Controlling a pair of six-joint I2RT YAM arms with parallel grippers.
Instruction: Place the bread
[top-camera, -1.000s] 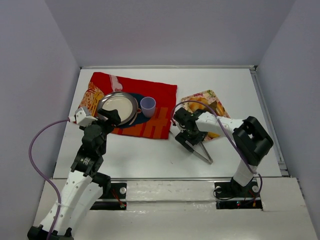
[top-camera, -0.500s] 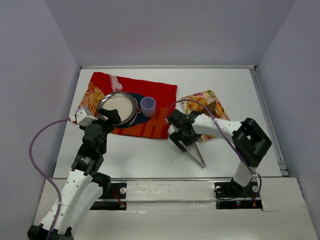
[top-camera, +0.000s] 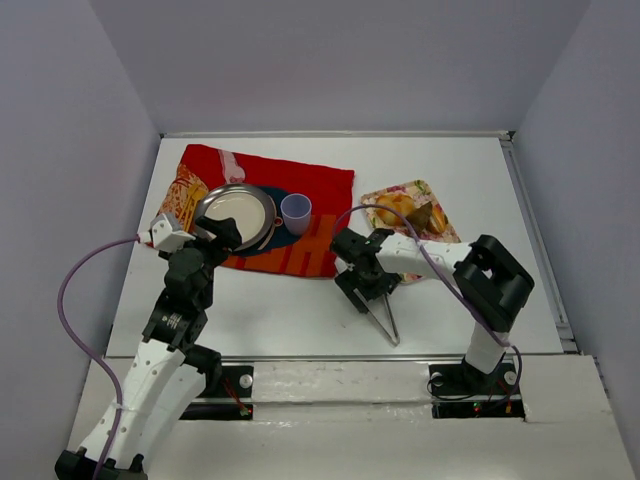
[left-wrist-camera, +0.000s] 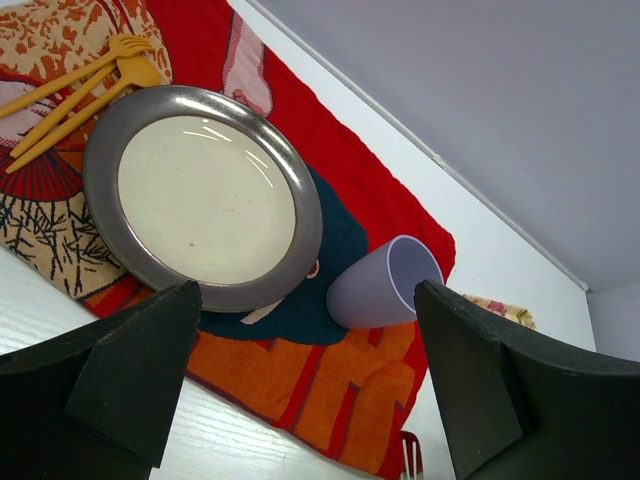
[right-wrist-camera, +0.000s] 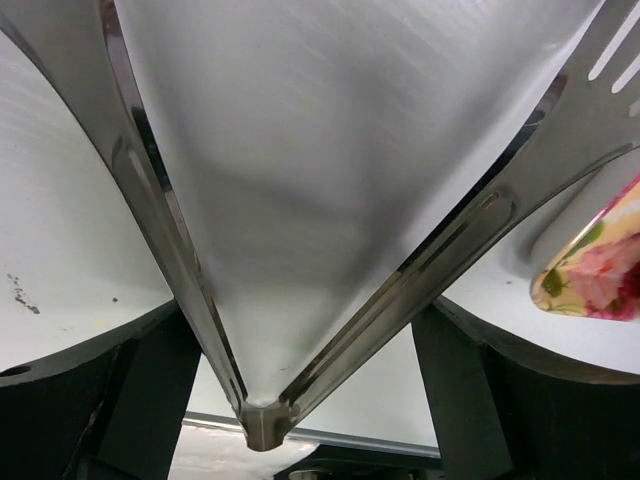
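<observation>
Golden-yellow bread (top-camera: 394, 207) lies on a floral cloth (top-camera: 412, 190) at the right; I cannot make out its dimple. A darker piece (top-camera: 436, 217) lies beside it. My right gripper (top-camera: 362, 283) is left of the cloth, open around metal tongs (top-camera: 385, 318) whose hinge points toward the near edge. In the right wrist view the tongs (right-wrist-camera: 330, 300) spread in a V between my fingers (right-wrist-camera: 480, 400), and the cloth's corner (right-wrist-camera: 595, 275) shows at the right. My left gripper (top-camera: 222, 235) is open and empty, near the metal plate (top-camera: 237, 217).
A lilac cup (top-camera: 295, 211) stands right of the plate on a red patterned cloth (top-camera: 320, 185). The left wrist view shows the plate (left-wrist-camera: 300, 180), the cup (left-wrist-camera: 375, 290) and yellow forks (left-wrist-camera: 80, 80) on the cloth. Walls enclose the table.
My right gripper has moved left and toward the near edge with the tongs, away from the floral cloth. The left arm has not moved.
</observation>
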